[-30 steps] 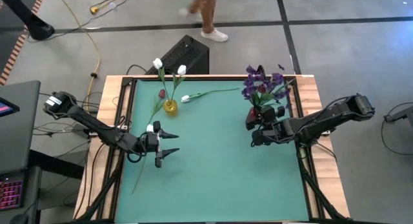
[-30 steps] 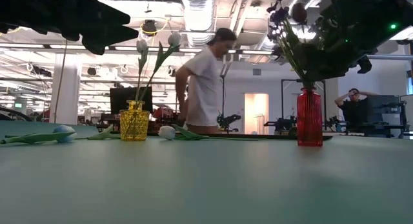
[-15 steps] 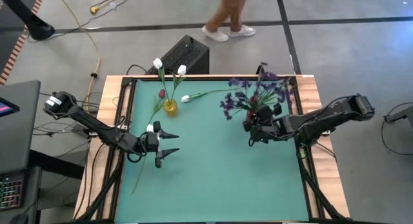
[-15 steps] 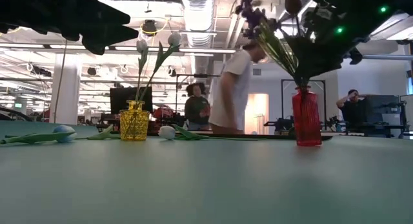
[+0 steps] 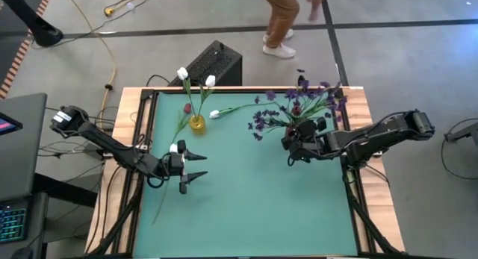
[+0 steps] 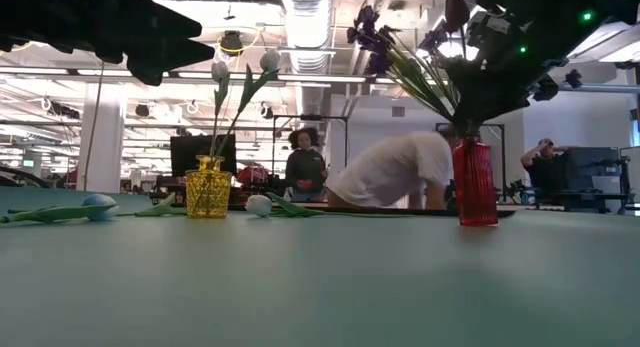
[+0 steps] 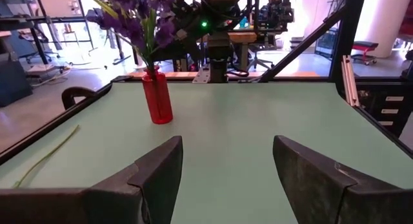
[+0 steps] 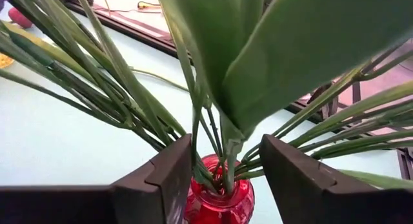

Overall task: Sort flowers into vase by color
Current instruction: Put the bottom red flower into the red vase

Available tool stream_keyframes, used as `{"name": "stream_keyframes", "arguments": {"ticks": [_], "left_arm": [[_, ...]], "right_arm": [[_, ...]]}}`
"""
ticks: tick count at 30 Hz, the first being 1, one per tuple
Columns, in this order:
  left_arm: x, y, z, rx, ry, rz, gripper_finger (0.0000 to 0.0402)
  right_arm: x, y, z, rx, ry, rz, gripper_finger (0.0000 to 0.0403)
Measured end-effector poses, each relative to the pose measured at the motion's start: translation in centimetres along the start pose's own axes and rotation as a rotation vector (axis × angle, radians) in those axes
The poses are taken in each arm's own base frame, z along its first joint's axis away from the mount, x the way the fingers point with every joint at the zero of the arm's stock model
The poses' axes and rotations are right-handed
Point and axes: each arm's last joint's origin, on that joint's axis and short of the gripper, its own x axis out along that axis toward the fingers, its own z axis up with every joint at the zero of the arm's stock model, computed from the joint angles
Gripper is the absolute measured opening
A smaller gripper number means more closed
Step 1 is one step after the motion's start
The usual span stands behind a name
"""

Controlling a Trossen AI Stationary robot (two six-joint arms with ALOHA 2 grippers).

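Right gripper (image 5: 296, 149) by the table's (image 5: 254, 214) right edge, fingers spread either side of the purple spray (image 5: 287, 113) stems above the red vase (image 6: 475, 182), released. Spray leans toward the far-left corner. Left gripper (image 5: 196, 171) open, waiting near left edge.

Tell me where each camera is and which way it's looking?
High view: above the table, looking straight down; both arms show, the purple flowers leaning by the right fingers.
Low view: at tabletop height, looking across at the yellow vase and red vase; arms overhead.
Left wrist view: looks past its open fingers across the table.
Right wrist view: looks down past its fingers at stems.
All four show the red vase.
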Motion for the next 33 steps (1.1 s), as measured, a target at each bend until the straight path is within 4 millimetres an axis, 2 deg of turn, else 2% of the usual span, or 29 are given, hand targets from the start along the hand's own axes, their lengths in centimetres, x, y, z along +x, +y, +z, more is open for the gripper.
{"name": "stream_keyframes", "arguments": {"ticks": [13,26,33], "left_arm": [[0.0,0.0,0.0,0.0,0.0,0.0,0.0231],[0.0,0.0,0.0,0.0,0.0,0.0,0.0231],[0.0,-0.01,0.0,-0.008,0.0,-0.001,0.0231]], "right_arm": [[0.01,0.0,-0.04,-0.002,0.007,0.004,0.019],[0.02,0.01,-0.11,-0.005,0.013,0.007,0.0215],[0.01,0.01,-0.13,-0.007,0.013,0.007,0.0186]]}}
